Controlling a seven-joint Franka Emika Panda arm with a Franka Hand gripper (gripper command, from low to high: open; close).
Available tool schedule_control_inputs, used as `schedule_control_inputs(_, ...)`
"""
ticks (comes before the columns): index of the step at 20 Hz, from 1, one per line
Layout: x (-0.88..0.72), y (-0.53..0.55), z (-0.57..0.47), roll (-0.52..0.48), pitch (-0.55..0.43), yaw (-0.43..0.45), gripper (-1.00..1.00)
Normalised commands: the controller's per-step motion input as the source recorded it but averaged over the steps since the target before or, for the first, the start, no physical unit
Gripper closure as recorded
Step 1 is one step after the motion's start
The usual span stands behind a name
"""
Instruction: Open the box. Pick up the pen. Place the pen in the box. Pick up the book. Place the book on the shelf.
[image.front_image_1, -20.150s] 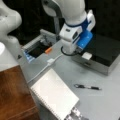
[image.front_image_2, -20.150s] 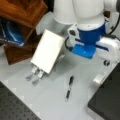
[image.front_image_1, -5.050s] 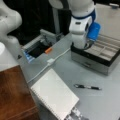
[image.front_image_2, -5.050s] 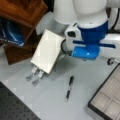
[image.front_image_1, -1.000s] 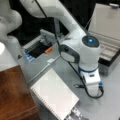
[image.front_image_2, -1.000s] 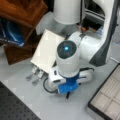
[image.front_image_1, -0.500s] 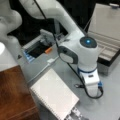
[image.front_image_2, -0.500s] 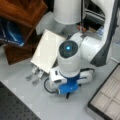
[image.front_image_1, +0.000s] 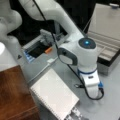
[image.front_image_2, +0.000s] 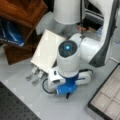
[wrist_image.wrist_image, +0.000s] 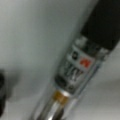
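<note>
While the wide metal box (image.front_image_1: 110, 45) with the black lid already stands open, the gripper (image.front_image_2: 69, 86) is low over the thin black pen (wrist_image.wrist_image: 82, 60) on the grey surface (image.front_image_2: 30, 100). I cannot tell how far it is open. The white spiral notebook (image.front_image_1: 53, 96) is not yet on the reddish-brown wooden shelf (image.front_image_1: 13, 92).

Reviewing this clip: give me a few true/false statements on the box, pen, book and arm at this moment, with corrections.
1. The box lid is up. True; grey compartments show in a front view.
2. The pen lies inside the box. False: it lies on the grey table, close under the wrist camera.
3. The book rests on the table beside the wooden shelf. True.
4. The arm hangs over the box. False: it is lowered over the pen; the tool itself is in view.
</note>
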Motion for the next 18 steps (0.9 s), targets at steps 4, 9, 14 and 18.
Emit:
schedule_control_inputs(4,0.01,0.04,-0.12,-0.168,-0.064,0.161,1.00)
schedule_control_inputs(9,0.00,0.03,-0.09,-0.173,-0.042,0.147,1.00)
schedule_control_inputs(14,-0.04,0.04,0.02,-0.177,-0.001,0.079,1.00)
schedule_control_inputs(18,-0.09,0.02,0.25,-0.165,0.067,-0.041,1.00)
